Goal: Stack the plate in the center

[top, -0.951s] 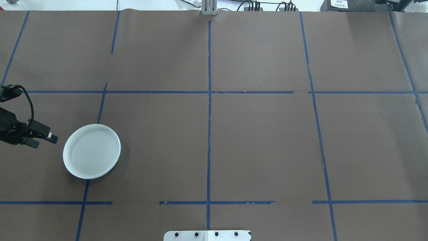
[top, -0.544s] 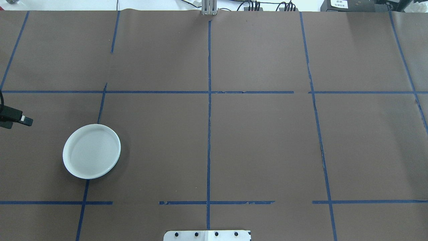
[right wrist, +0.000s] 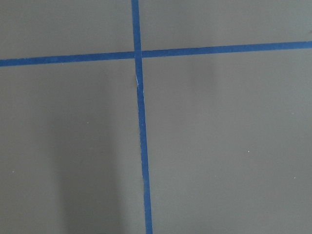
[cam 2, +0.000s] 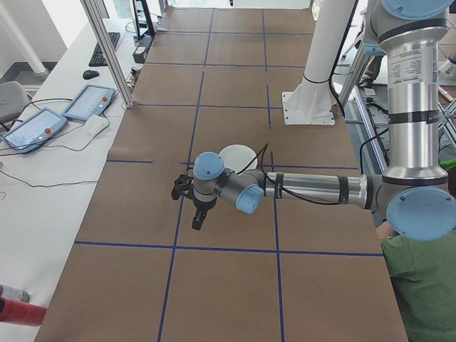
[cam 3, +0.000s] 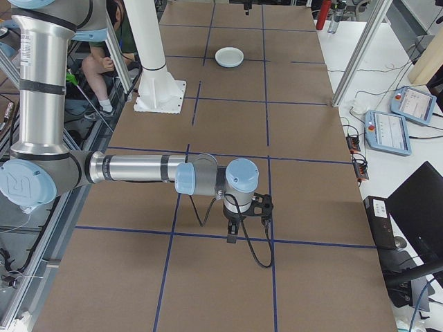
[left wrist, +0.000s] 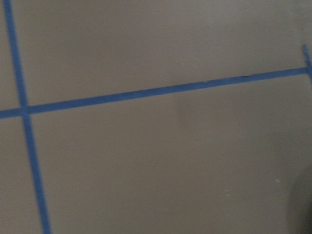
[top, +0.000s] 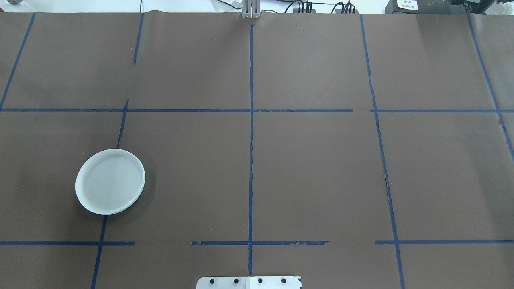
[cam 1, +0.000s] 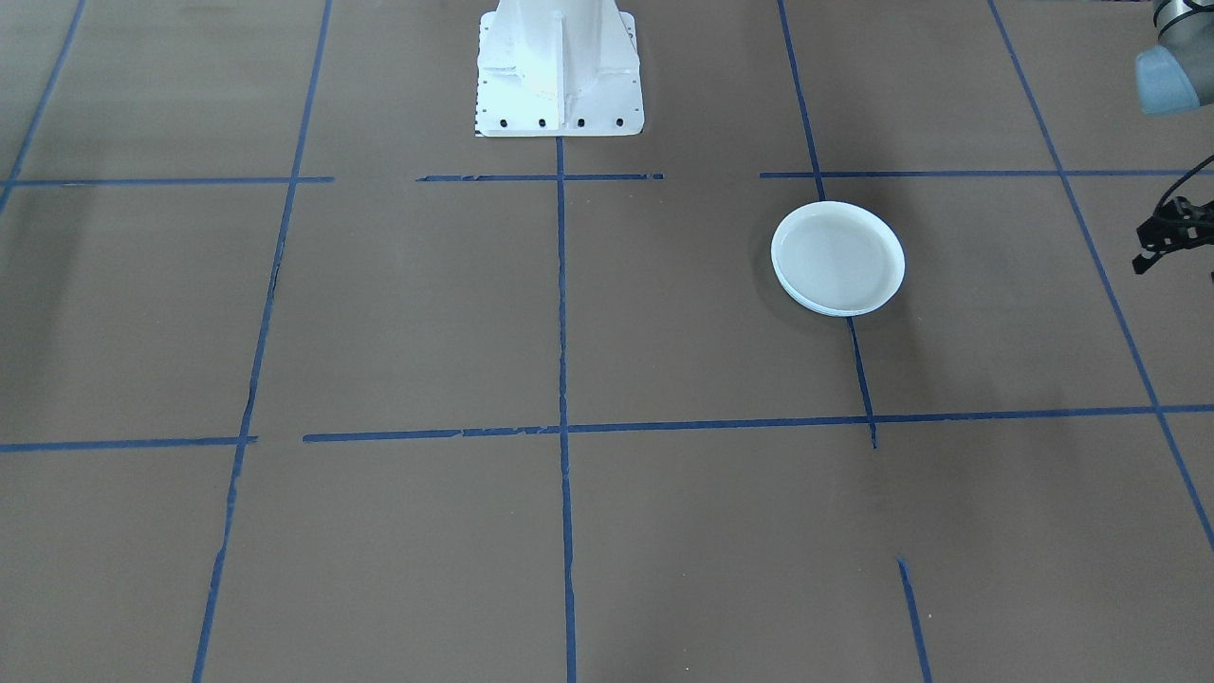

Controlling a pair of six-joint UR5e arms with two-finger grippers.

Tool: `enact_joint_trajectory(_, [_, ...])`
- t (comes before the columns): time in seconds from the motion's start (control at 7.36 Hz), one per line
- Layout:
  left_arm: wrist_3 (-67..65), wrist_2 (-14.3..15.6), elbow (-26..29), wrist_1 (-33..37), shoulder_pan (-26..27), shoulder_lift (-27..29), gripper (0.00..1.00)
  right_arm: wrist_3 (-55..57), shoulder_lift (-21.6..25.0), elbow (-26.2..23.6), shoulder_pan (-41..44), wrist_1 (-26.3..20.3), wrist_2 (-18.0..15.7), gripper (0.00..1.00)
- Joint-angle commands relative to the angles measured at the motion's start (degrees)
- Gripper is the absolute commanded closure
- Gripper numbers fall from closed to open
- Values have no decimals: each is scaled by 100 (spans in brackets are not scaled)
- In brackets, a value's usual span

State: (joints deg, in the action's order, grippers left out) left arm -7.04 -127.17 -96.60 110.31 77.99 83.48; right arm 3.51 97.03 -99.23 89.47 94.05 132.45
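A pale blue-grey plate (top: 110, 181) lies on the brown table cover on the robot's left side, with a second rim showing just under its near edge. It also shows as the plate (cam 1: 837, 258), the plate (cam 2: 238, 155) and the plate (cam 3: 229, 57). My left gripper (cam 2: 200, 219) hangs over the table beyond the plate's outer side, apart from it; I cannot tell if it is open or shut. My right gripper (cam 3: 232, 235) points down far from the plate on the other side, state unclear. Both wrist views hold only brown cover and blue tape.
Blue tape lines (top: 251, 160) cut the brown cover into a grid. The white robot pedestal (cam 1: 558, 71) stands at the table's near middle edge. A person in green (cam 2: 420, 292) sits behind the robot. Control tablets (cam 2: 89, 102) lie on the side desk.
My left gripper has drawn back leftward and out of the overhead view. The plate has not moved.
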Motion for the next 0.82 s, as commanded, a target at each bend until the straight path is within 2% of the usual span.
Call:
enact_joint_trajectory(0.0, [836,142,1,-1142,976,54,0,0,0,0,9,0,0,0])
enact_joint_trajectory(0.14, [836,-696,71,-1248,1311,10,0,0,0,0,0,0,0,0])
enact_joint_trajectory(0.27, [836,-1078,80,-1240,1463,-51,0,0,0,0,0,0,0,0])
enact_joint_trajectory(0.68, [827,-1065,27,-1214,1455,-263,0,0,0,0,0,0,0,0])
